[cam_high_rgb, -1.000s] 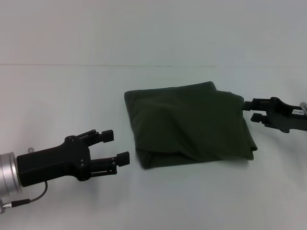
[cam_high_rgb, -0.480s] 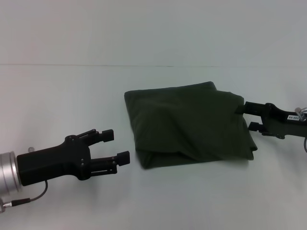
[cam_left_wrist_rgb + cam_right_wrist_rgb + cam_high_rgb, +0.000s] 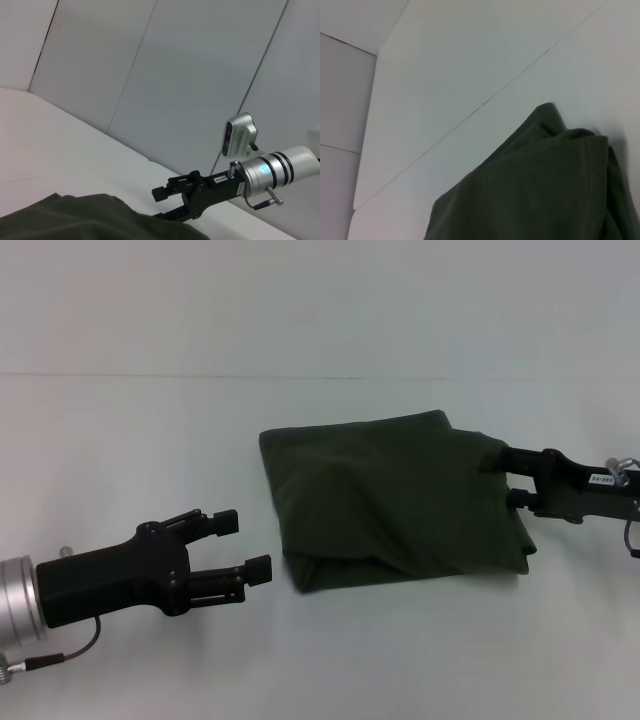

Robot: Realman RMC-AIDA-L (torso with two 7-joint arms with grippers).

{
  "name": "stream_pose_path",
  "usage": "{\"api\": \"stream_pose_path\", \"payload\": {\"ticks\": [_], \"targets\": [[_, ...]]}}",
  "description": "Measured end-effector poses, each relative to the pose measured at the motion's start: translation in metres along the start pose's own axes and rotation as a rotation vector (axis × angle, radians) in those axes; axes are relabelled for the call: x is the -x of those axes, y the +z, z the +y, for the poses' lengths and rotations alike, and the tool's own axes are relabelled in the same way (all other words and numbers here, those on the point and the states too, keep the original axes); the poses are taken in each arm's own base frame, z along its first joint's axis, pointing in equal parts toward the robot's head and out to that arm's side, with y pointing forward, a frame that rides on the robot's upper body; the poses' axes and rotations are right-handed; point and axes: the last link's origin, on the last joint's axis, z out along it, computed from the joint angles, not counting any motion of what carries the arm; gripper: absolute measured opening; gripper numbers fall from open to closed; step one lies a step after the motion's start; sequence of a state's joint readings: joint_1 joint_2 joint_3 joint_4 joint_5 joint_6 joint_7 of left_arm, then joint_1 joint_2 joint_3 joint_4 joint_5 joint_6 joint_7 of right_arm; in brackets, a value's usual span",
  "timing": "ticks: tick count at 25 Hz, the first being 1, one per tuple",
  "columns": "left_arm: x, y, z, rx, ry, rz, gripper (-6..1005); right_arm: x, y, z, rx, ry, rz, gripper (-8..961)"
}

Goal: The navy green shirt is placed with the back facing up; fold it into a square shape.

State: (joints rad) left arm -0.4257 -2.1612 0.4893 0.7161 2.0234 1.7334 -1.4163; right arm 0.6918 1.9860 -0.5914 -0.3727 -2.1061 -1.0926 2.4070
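The navy green shirt (image 3: pixel 390 500) lies folded into a rough, puffy square at the middle of the white table (image 3: pixel 140 440), plain side up; no lettering shows. My right gripper (image 3: pixel 505 480) is at the shirt's right edge, open, one finger over the upper right corner and the other lower against the edge. From the left wrist view that right gripper (image 3: pixel 161 205) shows just past the shirt (image 3: pixel 85 220), its lower finger partly hidden by cloth. My left gripper (image 3: pixel 243 545) hovers open and empty, left of the shirt's near left corner. The right wrist view shows the shirt (image 3: pixel 530 195), the table and wall panels.
The pale table surface runs around the shirt on all sides, with a thin seam line (image 3: pixel 200 377) across the far side. Grey wall panels (image 3: pixel 175 75) stand behind the table. No other objects are in view.
My right gripper has slid left, from just off the shirt to its right edge, where its fingers now reach the cloth. The left arm and the shirt have not moved.
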Motion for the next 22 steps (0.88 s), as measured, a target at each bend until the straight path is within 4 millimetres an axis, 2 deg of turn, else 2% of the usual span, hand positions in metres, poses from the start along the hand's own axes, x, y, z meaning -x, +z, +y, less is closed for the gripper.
{"api": "stream_pose_path", "payload": {"ticks": [11, 21, 22], "targets": [[0.0009, -0.0004, 0.0003, -0.001, 0.001, 0.000, 947, -0.0090, 0.0091, 0.0046, 0.013, 0.001, 0.016, 840], [0.0011, -0.0006, -0.0002, -0.005, 0.000, 0.000, 947, -0.0009, 0.0067, -0.0001, -0.015, -0.039, -0.035, 832], [0.0011, -0.0006, -0.0002, -0.005, 0.000, 0.000, 947, 0.0001, 0.0065, -0.0010, -0.019, -0.038, -0.043, 791]]}}
